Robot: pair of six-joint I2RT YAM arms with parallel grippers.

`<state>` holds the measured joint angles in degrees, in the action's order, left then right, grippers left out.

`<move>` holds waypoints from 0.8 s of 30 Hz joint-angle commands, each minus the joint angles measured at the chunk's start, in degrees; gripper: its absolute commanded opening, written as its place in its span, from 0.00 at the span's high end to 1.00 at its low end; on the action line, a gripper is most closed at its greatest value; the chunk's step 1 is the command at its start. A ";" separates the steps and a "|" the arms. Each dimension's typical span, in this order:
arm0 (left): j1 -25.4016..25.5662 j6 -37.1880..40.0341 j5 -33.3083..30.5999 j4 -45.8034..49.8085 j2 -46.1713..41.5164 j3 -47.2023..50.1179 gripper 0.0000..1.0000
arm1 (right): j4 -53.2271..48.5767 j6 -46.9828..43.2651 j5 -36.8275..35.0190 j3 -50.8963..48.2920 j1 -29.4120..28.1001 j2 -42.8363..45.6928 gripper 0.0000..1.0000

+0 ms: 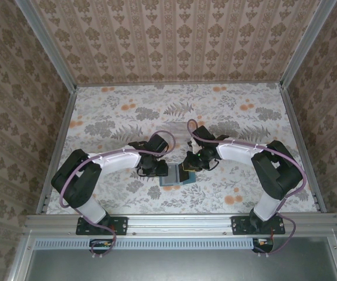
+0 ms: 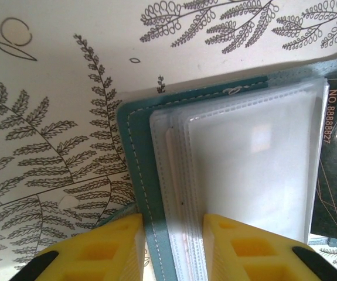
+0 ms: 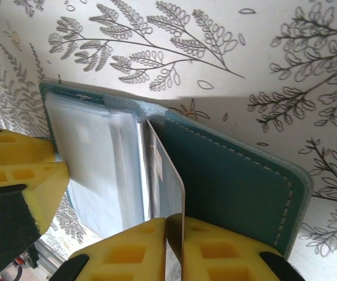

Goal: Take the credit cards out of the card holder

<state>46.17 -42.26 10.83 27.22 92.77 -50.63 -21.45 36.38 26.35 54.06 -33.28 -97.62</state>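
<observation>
The teal card holder lies open on the table between the two arms. In the left wrist view my left gripper is part open over the card holder's stitched teal edge together with its stack of clear sleeves. A dark credit card with printed numbers shows at the right. In the right wrist view my right gripper is shut on a thin pale credit card. That card stands on edge between the sleeves and the teal panel. The left gripper's yellow finger presses the sleeves at the left.
The floral tablecloth covers the table, with patterned walls on three sides. A metal rail runs along the near edge by the arm bases. Both grippers stand close together over the holder.
</observation>
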 commanded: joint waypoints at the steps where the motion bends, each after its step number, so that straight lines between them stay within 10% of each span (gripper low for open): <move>1: 0.92 -0.73 0.43 0.52 -0.09 1.41 0.69 | -3.06 0.09 -1.27 1.46 -0.30 0.93 0.84; 24: 0.32 -0.06 -0.33 1.77 -2.26 0.72 0.69 | -3.67 1.54 -1.39 0.52 -0.47 3.74 0.88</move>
<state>46.44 -42.39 10.66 27.05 92.18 -50.30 -23.20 37.47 25.71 54.30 -33.43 -95.39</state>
